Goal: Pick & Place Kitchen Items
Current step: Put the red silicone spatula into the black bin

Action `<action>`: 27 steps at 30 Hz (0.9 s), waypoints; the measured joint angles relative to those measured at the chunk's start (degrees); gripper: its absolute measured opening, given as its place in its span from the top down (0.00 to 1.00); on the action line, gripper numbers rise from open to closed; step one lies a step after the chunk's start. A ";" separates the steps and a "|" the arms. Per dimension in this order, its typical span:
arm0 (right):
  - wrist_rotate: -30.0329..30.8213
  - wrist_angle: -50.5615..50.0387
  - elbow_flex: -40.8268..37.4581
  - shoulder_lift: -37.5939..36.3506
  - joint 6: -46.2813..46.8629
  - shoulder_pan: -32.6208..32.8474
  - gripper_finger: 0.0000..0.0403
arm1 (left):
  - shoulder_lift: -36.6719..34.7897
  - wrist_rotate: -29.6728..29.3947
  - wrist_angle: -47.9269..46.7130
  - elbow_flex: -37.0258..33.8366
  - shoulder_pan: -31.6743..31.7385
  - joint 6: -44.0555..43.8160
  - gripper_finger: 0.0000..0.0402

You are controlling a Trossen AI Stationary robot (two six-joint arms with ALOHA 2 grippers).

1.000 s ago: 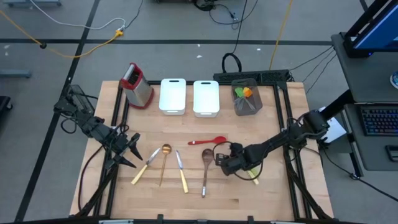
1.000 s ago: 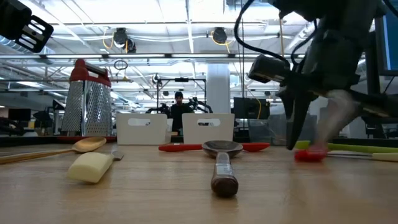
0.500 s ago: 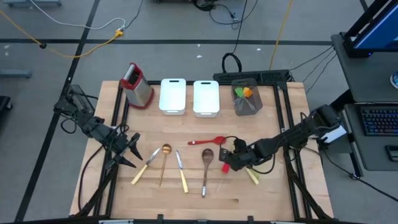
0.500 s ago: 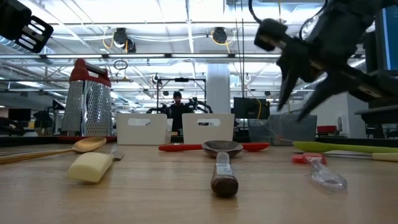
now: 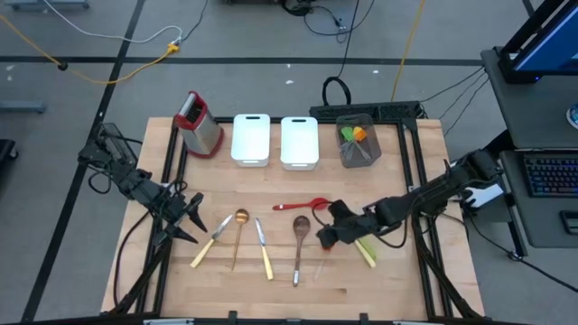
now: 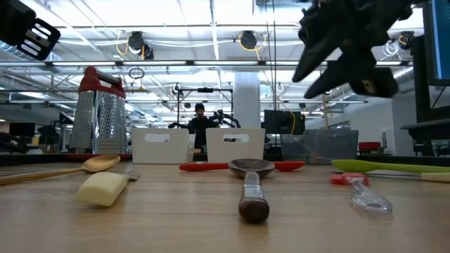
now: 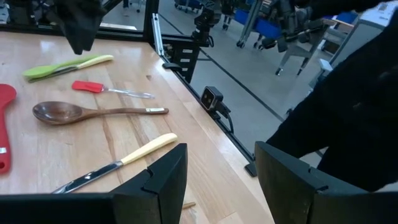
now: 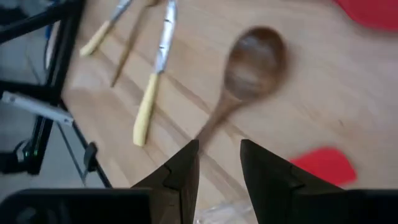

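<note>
The right gripper (image 5: 327,238) is hovering just beside the wooden spoon (image 5: 299,236), fingers slightly parted and grasping nothing. The left gripper (image 5: 195,217), released and empty, is waiting near the gold spoon (image 5: 239,230). Two utensils are sitting in the grey bin (image 5: 358,152); most kitchen items are still lying on the desk (image 5: 361,280), so much is left.

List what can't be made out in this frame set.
- Grey bin contents, high view: green and orange items too small to identify.
- Small red spatula, right wrist view: partly hidden behind the right end effector.
- Cream-handled knife, left wrist view: blade end cut off behind the left end effector.
- Person, low view: too distant for detail.
</note>
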 joint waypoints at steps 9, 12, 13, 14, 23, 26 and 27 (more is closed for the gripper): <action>-11.51 4.36 0.00 0.00 -31.61 -4.41 0.72 | 0.04 -0.18 0.66 0.00 0.00 -5.20 0.52; -13.66 1.27 0.02 0.00 -43.19 -5.65 0.72 | 0.04 -0.20 0.64 0.00 0.00 -6.13 0.52; -13.65 -0.06 0.02 0.00 -47.03 -5.95 0.72 | 0.04 -0.20 0.63 0.00 0.01 -6.13 0.52; -13.63 -1.24 0.02 0.00 -50.69 -6.28 0.72 | 0.04 -0.21 0.63 0.00 0.01 -6.13 0.52; -13.59 -6.10 0.07 0.01 -69.03 -6.35 0.65 | 0.04 -0.88 0.61 0.00 0.01 -5.19 0.52; -13.56 -5.47 0.11 0.00 -73.19 -5.26 0.61 | 0.04 -2.55 0.56 0.00 0.00 -5.97 0.52; -13.56 -5.28 0.12 0.01 -74.09 -4.89 0.59 | 0.04 -3.04 0.55 0.00 0.01 -6.03 0.52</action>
